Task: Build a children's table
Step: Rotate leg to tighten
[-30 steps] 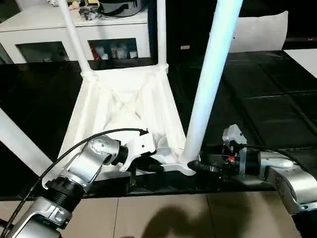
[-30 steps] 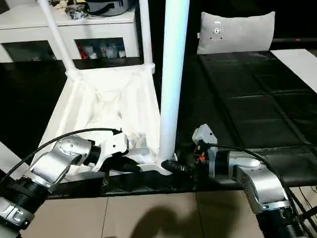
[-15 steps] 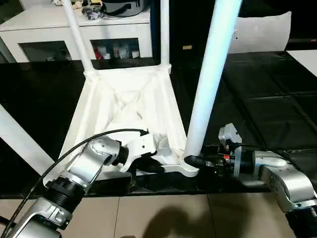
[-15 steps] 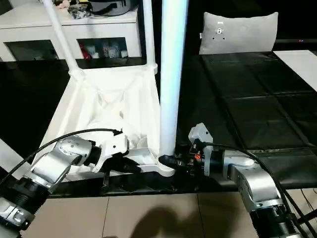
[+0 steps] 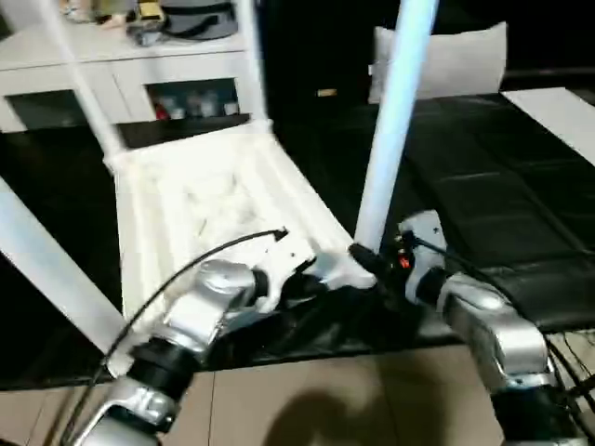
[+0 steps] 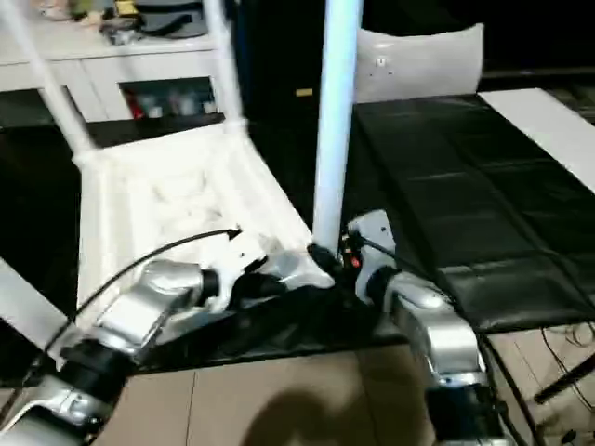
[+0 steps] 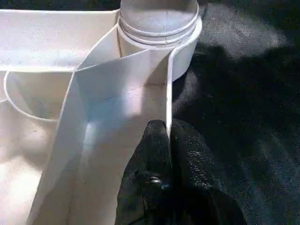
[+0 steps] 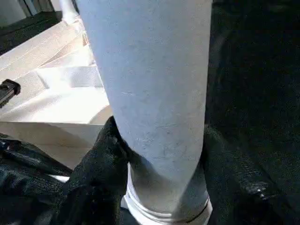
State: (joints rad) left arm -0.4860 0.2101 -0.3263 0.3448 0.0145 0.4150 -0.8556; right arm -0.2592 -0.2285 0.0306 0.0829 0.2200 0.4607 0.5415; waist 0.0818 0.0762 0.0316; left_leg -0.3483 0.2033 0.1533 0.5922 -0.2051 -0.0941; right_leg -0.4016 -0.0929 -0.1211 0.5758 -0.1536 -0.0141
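The children's table (image 5: 200,200) lies upside down on a black worktop (image 5: 493,200), near the worktop's front edge, with its ribbed underside facing up. Its legs stand up from the corner sockets. The near right leg (image 5: 389,130) rises from the corner by the front edge. Two more legs (image 5: 249,56) stand at the far corners, and a fourth leg (image 5: 42,265) slants at the near left side.

The left gripper (image 7: 168,140) is closed tight on the thin white side wall (image 7: 169,89) of the table top, right beside the socket (image 7: 185,42) that holds the near right leg. One black finger sits on each side of that wall.

The right gripper (image 8: 157,154) wraps around the bottom of the near right leg, just above the socket. Its two black fingers (image 8: 101,154) press on the two sides of the leg, so it stands about half open and has hold of the leg.

Both silver arms reach in over the front edge, and a black cable (image 5: 200,265) loops over the left arm.

Behind the worktop's far edge stands a white low cabinet (image 5: 121,79) with glass doors and some things on top that are too blurred to make out. A grey cushion (image 5: 446,58) sits behind the far right part. A white sheet (image 5: 558,107) lies at the right edge. Below the front edge is a beige tiled floor (image 5: 307,400).
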